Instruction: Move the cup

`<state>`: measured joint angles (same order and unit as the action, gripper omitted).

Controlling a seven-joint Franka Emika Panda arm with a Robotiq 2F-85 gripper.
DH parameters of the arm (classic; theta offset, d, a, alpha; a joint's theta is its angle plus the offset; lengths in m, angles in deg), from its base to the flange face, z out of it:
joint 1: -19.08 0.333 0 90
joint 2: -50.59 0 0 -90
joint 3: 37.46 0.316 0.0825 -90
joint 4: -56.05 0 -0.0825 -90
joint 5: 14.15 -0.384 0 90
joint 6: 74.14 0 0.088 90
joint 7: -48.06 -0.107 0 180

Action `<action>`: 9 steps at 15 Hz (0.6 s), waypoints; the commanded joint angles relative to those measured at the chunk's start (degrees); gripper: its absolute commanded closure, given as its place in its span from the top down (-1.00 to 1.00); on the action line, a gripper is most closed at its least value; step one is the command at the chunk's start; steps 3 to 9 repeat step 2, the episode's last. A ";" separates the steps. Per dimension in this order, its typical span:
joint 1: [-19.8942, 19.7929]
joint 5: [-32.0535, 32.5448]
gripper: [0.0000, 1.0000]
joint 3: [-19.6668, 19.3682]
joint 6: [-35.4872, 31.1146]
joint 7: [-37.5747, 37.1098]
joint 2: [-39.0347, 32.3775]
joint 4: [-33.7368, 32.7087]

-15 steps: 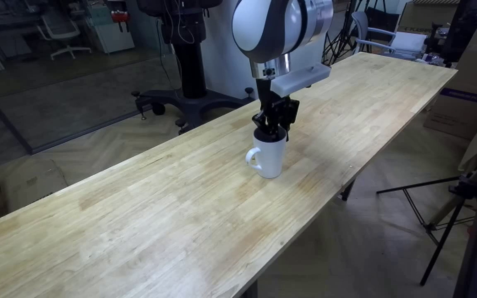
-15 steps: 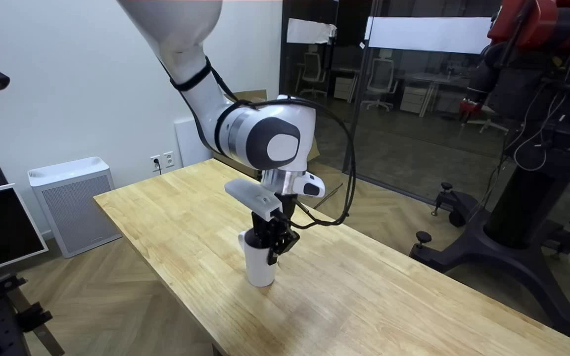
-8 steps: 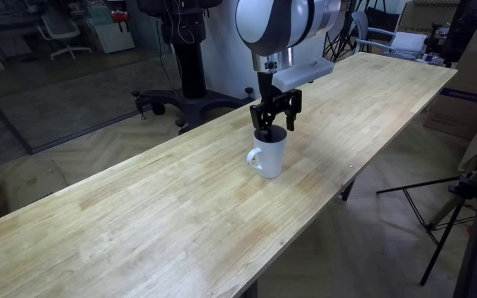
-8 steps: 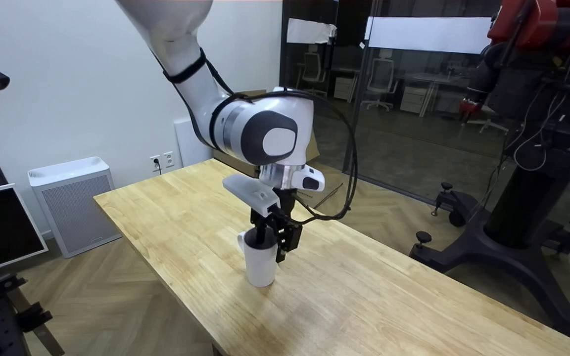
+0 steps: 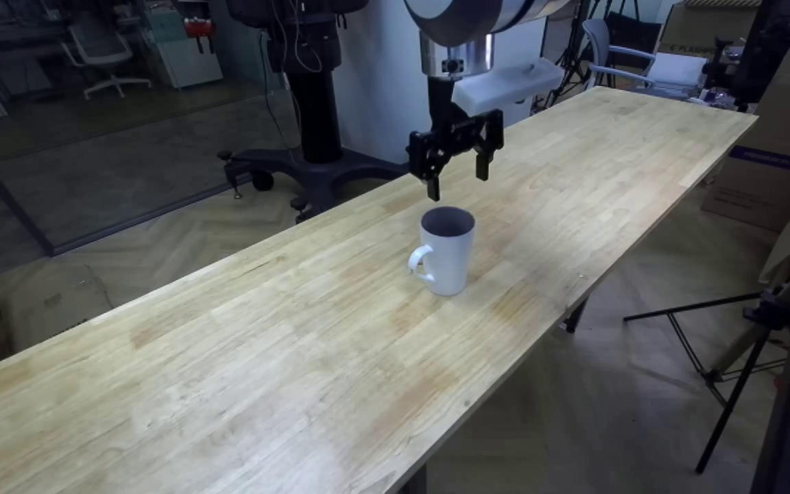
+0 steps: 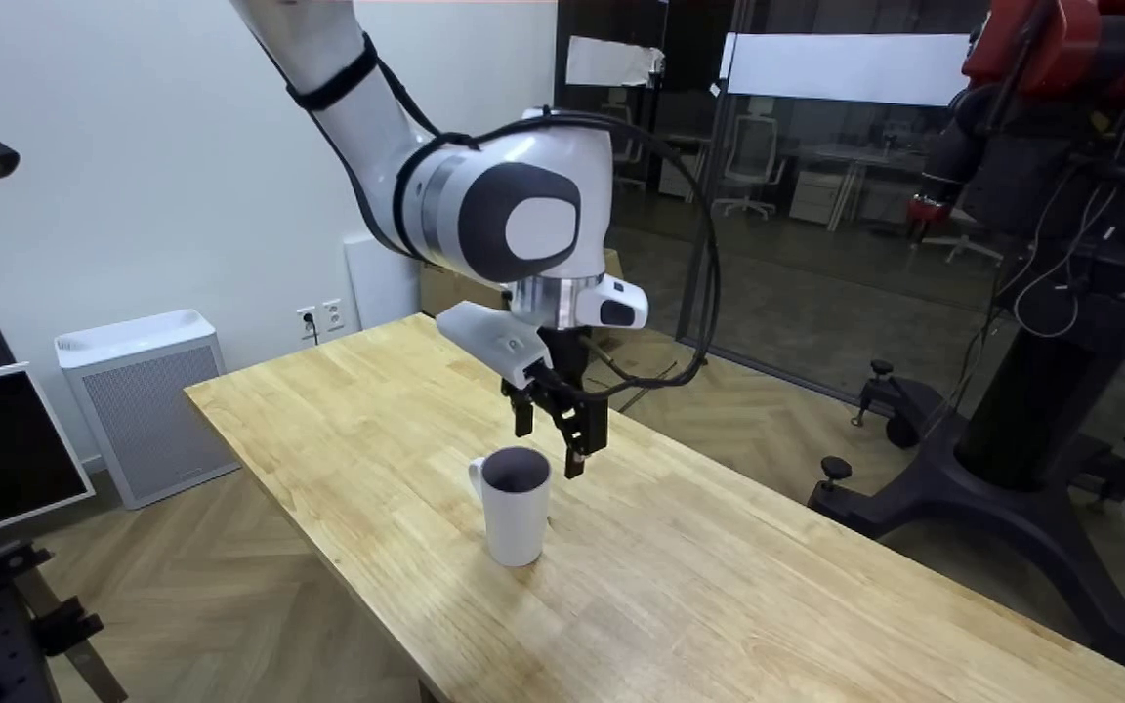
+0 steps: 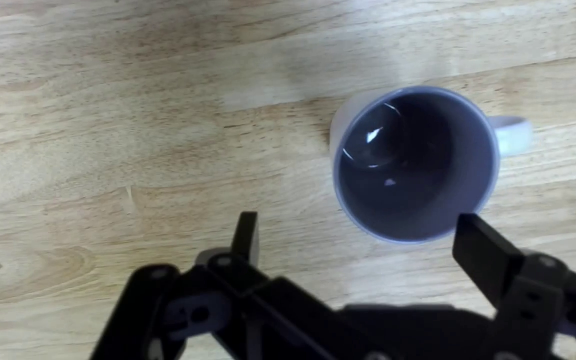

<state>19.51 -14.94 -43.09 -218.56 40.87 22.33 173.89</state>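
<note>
A white cup [image 5: 448, 264] stands upright on the wooden table, its loop handle toward the left and its inside dark. The same cup [image 6: 516, 522] appears in an exterior view. Above its rim hovers my black gripper [image 5: 458, 182], jaws spread wide and holding nothing. An exterior view shows the gripper [image 6: 549, 447] higher than the cup and apart from it. From the wrist, I look down into the cup [image 7: 418, 165]; its handle points right. One of the fingers [image 7: 490, 257] overlaps the near rim in that picture, while the opposite one lies over bare wood.
The long wooden table [image 5: 244, 370] has an open drop along its edges. A dark wheeled stand [image 6: 1002, 469] is on the floor beyond one long side. A tripod [image 5: 731, 370] and cardboard boxes [image 5: 772, 158] stand off the table, as does a white air purifier [image 6: 147, 400].
My gripper has opened and risen out of and off the cup, where a finger was inside the rim a moment ago. The cup has stayed in place.
</note>
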 commanded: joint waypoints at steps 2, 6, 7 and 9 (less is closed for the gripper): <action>-0.44 0.40 1.00 0.43 0.20 -0.42 1.05 0.58; -0.44 0.40 1.00 0.43 0.20 -0.42 1.05 0.58; -0.44 0.40 1.00 0.43 0.20 -0.42 1.05 0.58; -0.44 0.40 1.00 0.43 0.20 -0.42 1.05 0.58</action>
